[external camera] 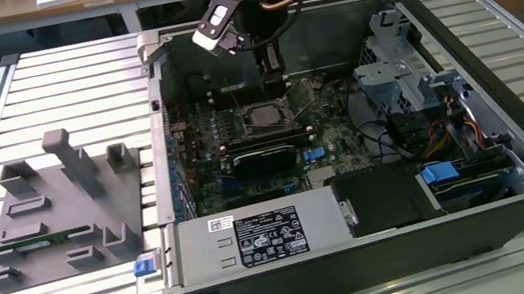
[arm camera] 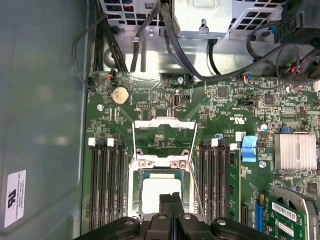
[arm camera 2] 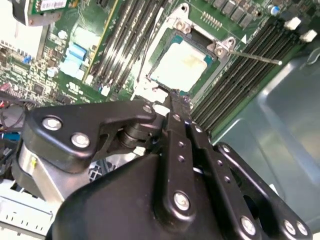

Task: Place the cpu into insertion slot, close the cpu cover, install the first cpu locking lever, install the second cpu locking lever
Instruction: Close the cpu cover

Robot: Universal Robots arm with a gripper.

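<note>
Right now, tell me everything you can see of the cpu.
The cpu is a small flat square chip with a pale silvery metal top, faintly smudged near the middle. It lies flat in the insertion slot, uncovered, since the cpu cover is swung open beyond it. The shut gripper hangs over one edge; contact cannot be told.

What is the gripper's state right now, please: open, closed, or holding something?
Gripper: closed, fingers pressed together with nothing seen between them, tips by the edge of the cpu.
</note>
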